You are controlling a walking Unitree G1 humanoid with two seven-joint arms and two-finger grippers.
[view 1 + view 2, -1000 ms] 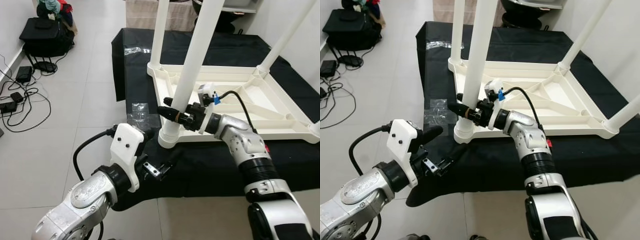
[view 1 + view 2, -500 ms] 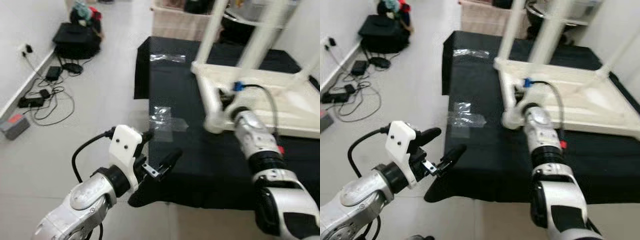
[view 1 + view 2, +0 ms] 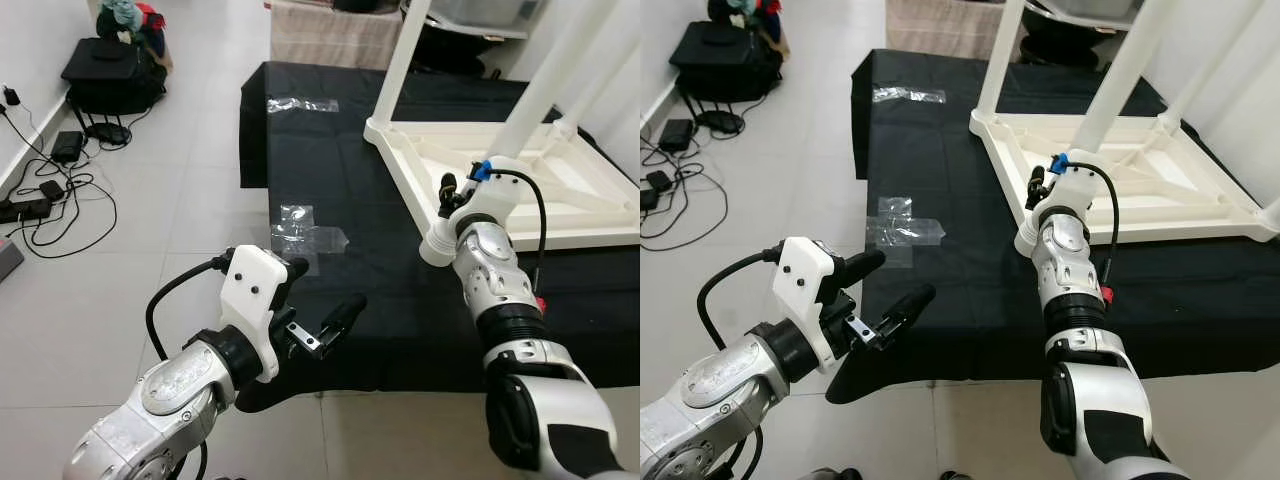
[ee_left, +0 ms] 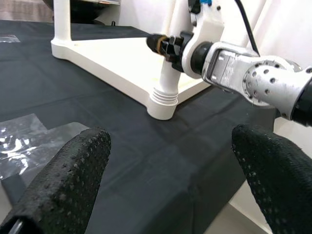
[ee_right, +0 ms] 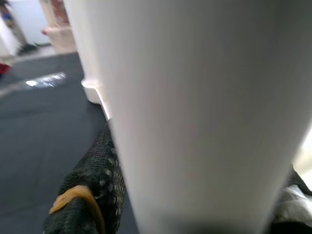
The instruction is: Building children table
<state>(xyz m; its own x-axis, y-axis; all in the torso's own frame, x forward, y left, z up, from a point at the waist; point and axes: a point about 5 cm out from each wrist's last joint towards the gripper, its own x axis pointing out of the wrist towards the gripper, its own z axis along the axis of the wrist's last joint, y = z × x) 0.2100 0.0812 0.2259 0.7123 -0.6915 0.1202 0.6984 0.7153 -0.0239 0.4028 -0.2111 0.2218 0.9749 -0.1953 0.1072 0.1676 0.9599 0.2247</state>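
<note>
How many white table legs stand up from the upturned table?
4 legs: one at the far left corner, one at the near left corner in the right gripper, one at the far right, and one barely showing at the right edge.

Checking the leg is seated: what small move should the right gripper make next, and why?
Probably twist the leg further into its socket: the right gripper clasps it just above the ribbed collar at the tabletop's corner, while the left gripper hovers open, apart.

Smooth white plastic upturned children's table (image 3: 520,175) on matt black cloth (image 3: 330,180), upper right; clear glossy tape (image 3: 300,222) at centre; pale polished floor tiles (image 3: 150,240) at left.
</note>
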